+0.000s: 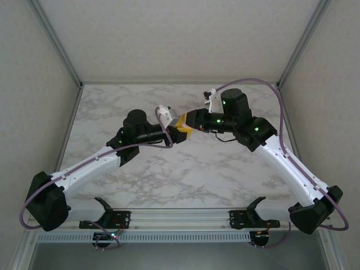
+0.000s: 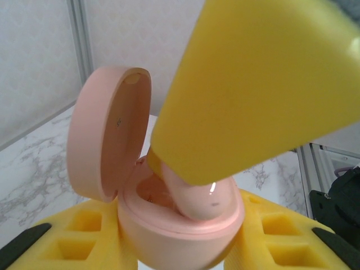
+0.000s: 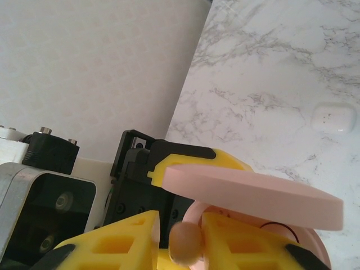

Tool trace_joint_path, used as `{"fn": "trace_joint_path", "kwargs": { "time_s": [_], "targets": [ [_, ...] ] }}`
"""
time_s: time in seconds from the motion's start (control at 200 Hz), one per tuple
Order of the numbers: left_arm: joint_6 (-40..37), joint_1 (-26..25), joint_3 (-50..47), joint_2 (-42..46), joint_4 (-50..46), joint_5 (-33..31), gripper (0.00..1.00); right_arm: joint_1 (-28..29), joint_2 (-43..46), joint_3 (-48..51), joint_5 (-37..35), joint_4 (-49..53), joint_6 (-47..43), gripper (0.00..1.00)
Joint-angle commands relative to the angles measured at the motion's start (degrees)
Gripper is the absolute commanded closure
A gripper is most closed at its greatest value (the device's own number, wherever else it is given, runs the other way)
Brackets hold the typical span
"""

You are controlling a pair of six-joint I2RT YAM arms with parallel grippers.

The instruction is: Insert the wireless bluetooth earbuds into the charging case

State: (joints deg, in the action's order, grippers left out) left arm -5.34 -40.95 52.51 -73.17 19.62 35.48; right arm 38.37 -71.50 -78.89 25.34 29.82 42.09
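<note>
Inside the open well of the rounded pink plastic charging case [image 2: 169, 236], a small pebble-shaped pink plastic earbud [image 2: 199, 199] is seen. Its rounded end is down in the case and its upper part is covered by a broad yellow finger [image 2: 253, 84] of the right gripper [image 3: 181, 239], which is brought in from above the case. From the right wrist, the same earbud is seen between the two yellow fingertips, just under the case's hinged pink lid [image 3: 253, 194]. The jaws are set narrowly apart, close about the earbud, and whether it is gripped or merely flanked cannot be told. In the left wrist view the lid is swung open and stands upright at the left side of the case. The case itself is clamped by its lower body between the yellow ribbed fingers [image 2: 56, 233] of the left gripper [image 2: 180, 253], whose jaws are closed to its width, and it is held up off the white grey-veined marble tabletop [image 3: 270, 79]. In the overhead view the two grippers are seen tip to tip over the middle of the table. Well beyond the pink case, a white rounded plastic case [image 3: 333, 118] lies on the marble, apart from both arms. A pale panelled wall [image 3: 84, 56] is seen behind the pink case, along the table's edge.
</note>
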Motion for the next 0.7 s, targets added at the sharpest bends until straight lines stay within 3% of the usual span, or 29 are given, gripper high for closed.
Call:
{"fn": "trace_joint_path", "kwargs": {
  "time_s": [0.0,0.385,0.696],
  "targets": [
    [0.69,-0.71,1.85,1.8,4.43,0.23,0.84,0.99,-1.05,-1.6,-1.49,5.23,-1.39,0.71],
    [-0.11,-0.72,1.89,1.97,3.24,-0.11,0.84,0.94,0.78,-5.29,-6.34,9.1,-2.47,0.62],
    [0.01,-0.71,2.03,1.89,3.15,0.65,0.84,0.96,2.0,-5.48,-5.37,8.32,-2.67,0.61]
  ]
}}
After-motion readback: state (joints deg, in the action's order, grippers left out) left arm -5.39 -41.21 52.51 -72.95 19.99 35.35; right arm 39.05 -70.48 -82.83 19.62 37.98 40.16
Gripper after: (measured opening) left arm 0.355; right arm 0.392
